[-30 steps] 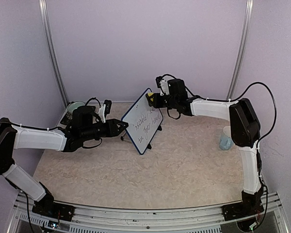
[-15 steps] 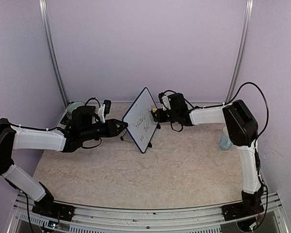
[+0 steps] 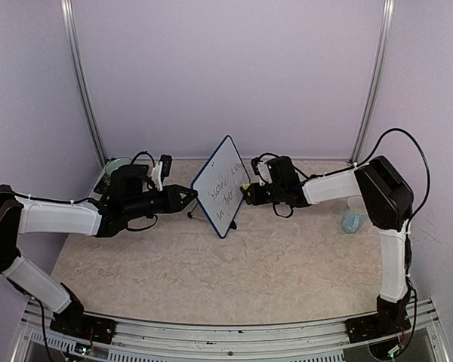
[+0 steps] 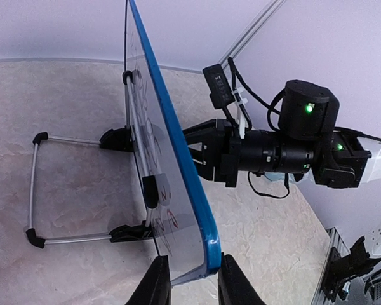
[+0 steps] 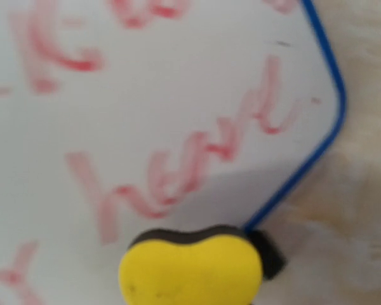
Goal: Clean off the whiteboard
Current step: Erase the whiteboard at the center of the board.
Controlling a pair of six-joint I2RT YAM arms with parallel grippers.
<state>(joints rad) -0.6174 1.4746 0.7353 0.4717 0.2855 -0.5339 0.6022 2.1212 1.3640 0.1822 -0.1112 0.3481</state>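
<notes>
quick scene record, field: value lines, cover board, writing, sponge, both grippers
whiteboard: upright on its wire stand
writing: red, unerased
sponge: yellow, by the board's lower corner
right gripper: shut on sponge
left gripper: straddles the board's edge, grip unclear
cup: far right, apart from the board
</notes>
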